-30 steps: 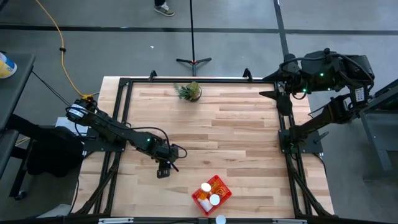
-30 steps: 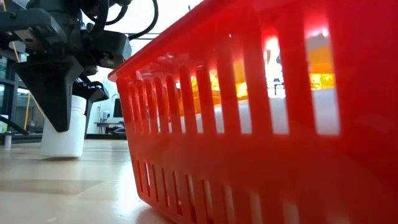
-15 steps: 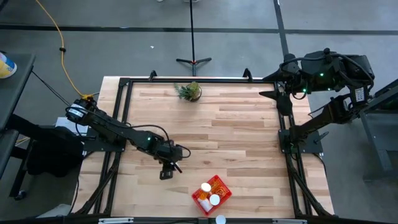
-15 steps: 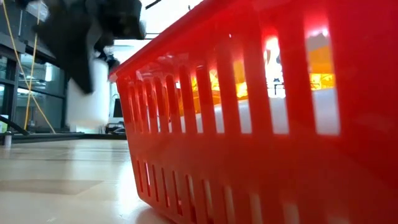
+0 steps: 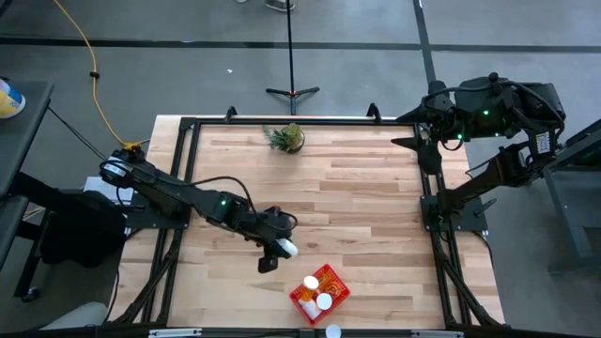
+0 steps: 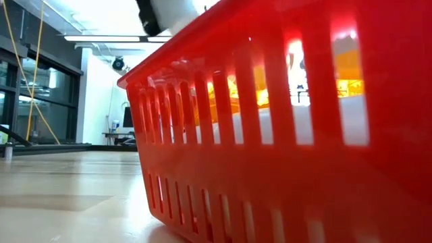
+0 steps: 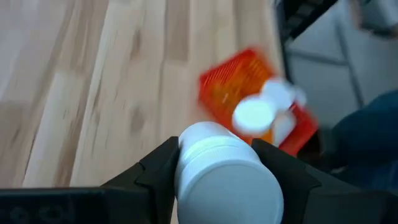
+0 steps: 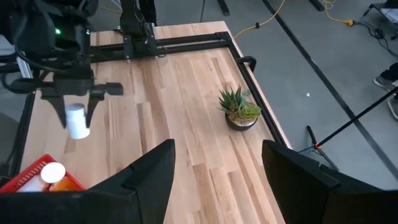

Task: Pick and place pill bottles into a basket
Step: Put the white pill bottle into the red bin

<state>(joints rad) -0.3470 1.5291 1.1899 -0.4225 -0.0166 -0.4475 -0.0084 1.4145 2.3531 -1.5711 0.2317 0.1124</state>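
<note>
My left gripper point(image 5: 279, 251) is shut on a white pill bottle point(image 7: 224, 177), raised above the table just left of the red basket point(image 5: 336, 278). That bottle also shows at the top of the low view point(image 6: 172, 9) and in the right wrist view point(image 8: 77, 121). In the basket point(image 7: 217, 87) lie pill bottles with white caps point(image 5: 311, 283) and orange bodies point(image 7: 254, 115). My right gripper point(image 8: 217, 168) waits open, high at the table's far right. My left gripper pinches the white bottle's round side point(image 7: 186, 168) between its two fingers, one finger point(image 7: 158, 171) on each side. The fingers slant downward toward the table's right. The bottle is lifted clear of the table and tilted, one end sticking out past the fingertips.
A small potted plant point(image 5: 286, 138) stands at the far edge. A white cap point(image 5: 332, 330) shows at the table's near edge, just below the basket. Bare wood lies between the basket and the plant. Black frame rails run along the table's sides.
My left gripper has risen and gone toward the table's right, toward the basket, tipping up from a steeper downward slant. The white bottle, which stood on the table between the fingers, has been lifted clear and is tilted.
</note>
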